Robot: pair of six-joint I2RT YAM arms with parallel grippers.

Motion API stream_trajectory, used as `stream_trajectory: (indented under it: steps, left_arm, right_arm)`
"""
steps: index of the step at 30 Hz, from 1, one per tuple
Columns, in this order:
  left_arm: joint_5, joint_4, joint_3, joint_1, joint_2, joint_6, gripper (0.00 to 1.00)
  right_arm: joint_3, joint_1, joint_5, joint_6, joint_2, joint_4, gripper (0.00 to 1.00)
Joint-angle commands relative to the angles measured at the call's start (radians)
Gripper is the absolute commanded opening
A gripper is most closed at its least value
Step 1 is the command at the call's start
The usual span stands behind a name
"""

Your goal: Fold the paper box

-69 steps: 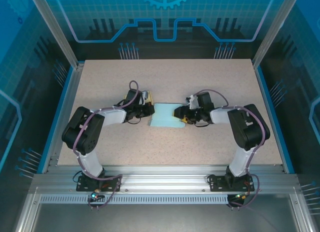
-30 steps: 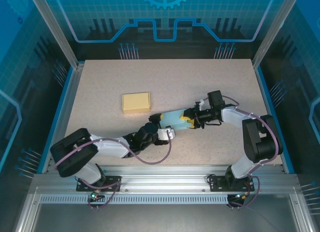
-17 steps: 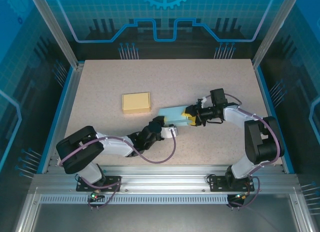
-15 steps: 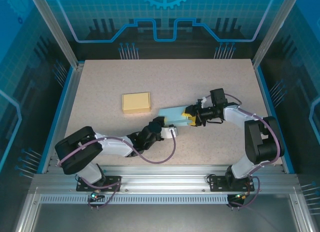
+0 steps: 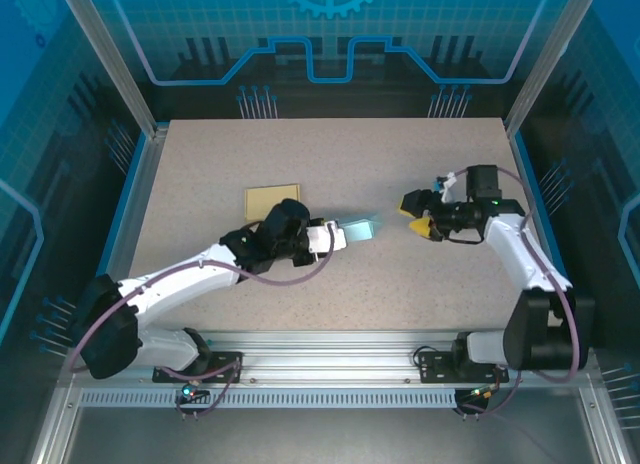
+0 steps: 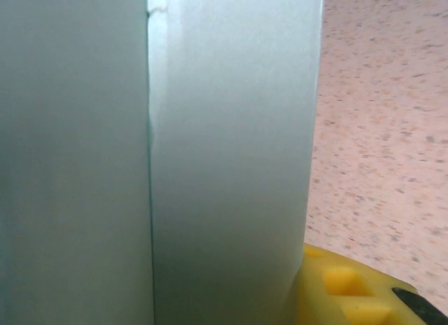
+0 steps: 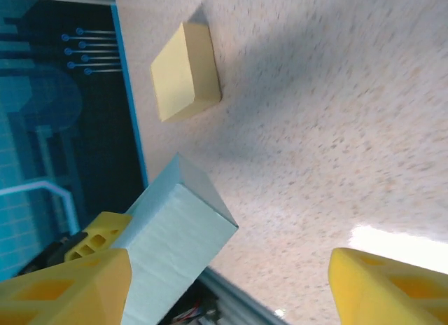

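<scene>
The paper box (image 5: 358,229) is a light blue, closed block held out over the middle of the table. My left gripper (image 5: 336,235) is shut on its left end. In the left wrist view the box (image 6: 154,157) fills most of the frame, with one yellow fingertip (image 6: 343,286) pressed against its lower right side. My right gripper (image 5: 418,215) hangs to the right of the box, open and apart from it. From the right wrist the box (image 7: 175,234) shows between and beyond the wide yellow fingers (image 7: 63,290), touching neither.
A flat yellow box (image 5: 268,199) lies on the table (image 5: 330,154) behind my left arm, partly covered by it; it also shows in the right wrist view (image 7: 185,73). The blue side rail (image 5: 128,214) borders the table on the left.
My right gripper has opened, let go of the paper box and drawn back to the right. My left gripper has closed on the box and carried it up toward the table's middle.
</scene>
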Motion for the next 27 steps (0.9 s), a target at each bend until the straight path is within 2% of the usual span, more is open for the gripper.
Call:
stream_trajectory:
  steps: [1,5,10,14,20,24,27]
  left_arm:
    - [0.170,-0.347,0.118,0.015,0.083,-0.016,0.33]
    - [0.215,-0.532,0.280,0.034,0.209,0.011,0.35]
    - [0.276,-0.631,0.422,0.059,0.339,0.060,0.35]
    - [0.250,-0.701,0.530,0.082,0.469,0.088,0.36]
    - [0.264,-0.765,0.651,0.117,0.588,0.125,0.40]
    - [0.262,-0.776,0.678,0.119,0.618,0.140,0.61]
    - [0.259,-0.752,0.675,0.119,0.616,0.144,0.66]
  right_arm:
    - [0.038,-0.002,0.167,-0.169,-0.089,-0.152,0.75]
    - [0.039,0.021,0.270,-0.260,-0.198,-0.186,0.75]
    - [0.054,0.118,0.440,-0.332,-0.280,-0.221,0.74]
    - [0.046,0.215,0.560,-0.337,-0.295,-0.209,0.72]
    - [0.018,0.314,0.659,-0.321,-0.262,-0.155,0.70]
    - [0.019,0.361,0.718,-0.323,-0.233,-0.138,0.70]
    - [0.012,0.371,0.730,-0.317,-0.223,-0.112,0.70]
